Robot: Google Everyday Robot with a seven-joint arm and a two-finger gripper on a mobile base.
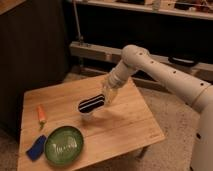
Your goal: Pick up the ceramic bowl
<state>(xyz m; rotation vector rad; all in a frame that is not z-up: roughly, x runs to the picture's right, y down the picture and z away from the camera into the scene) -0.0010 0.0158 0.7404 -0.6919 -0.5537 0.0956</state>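
The ceramic bowl [64, 145] is wide, shallow and glossy green with pale glare inside. It sits near the front left of the wooden table [125, 125]. My gripper [106, 97] hangs from the white arm [165, 75] over the middle of the table, up and to the right of the bowl and well apart from it. It has a small black-and-white striped part and is held well above the table.
A flat blue sponge-like piece [36, 148] lies just left of the bowl, close to its rim. An orange carrot-like item [41, 115] lies further back on the left. Dark cabinets and a shelf stand behind the table. The floor to the right is speckled.
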